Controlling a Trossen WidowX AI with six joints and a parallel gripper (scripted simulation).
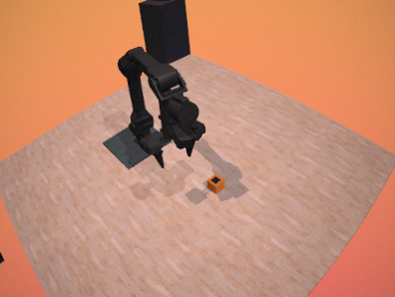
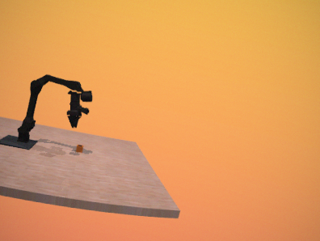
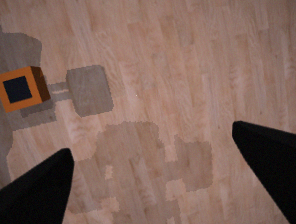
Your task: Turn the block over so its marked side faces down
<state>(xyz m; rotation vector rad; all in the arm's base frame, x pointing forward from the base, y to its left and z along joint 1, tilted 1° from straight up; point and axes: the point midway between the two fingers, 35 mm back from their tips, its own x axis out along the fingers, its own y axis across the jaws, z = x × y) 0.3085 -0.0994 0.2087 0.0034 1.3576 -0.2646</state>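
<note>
And here's the block, a small orange cube (image 1: 215, 185) (image 2: 80, 149) (image 3: 7, 102) with a dark square mark, sitting on the pale, wood-grained tabletop (image 1: 279, 199) (image 2: 121, 178) (image 3: 200, 50), right of centre and below the middle in the top view! That dark square (image 1: 215, 179) (image 3: 18, 89) is on the upper face, plain to see, so the turn-over is not done. Above the table hangs the black parallel-jaw gripper (image 1: 176, 160) (image 2: 74, 127) (image 3: 153, 142), pointing down, fingers spread wide and nothing between them. The exterior view puts it above the block and slightly to its left, with open air between the two. Over to the wrist view: one fingertip pokes in at the lower left, the other at the lower right, and the cube is up at the left edge, partly cut off by the frame and outside the gap between them. The black jointed arm (image 1: 136, 95) (image 2: 31, 99) arches up from a dark grey base plate (image 1: 129, 162) (image 2: 8, 141), left of centre in the top view, far left in the exterior one. Shadows fall across the wood around the cube, and a tall dark box (image 1: 167, 32) stands at the top of the top view.
</note>
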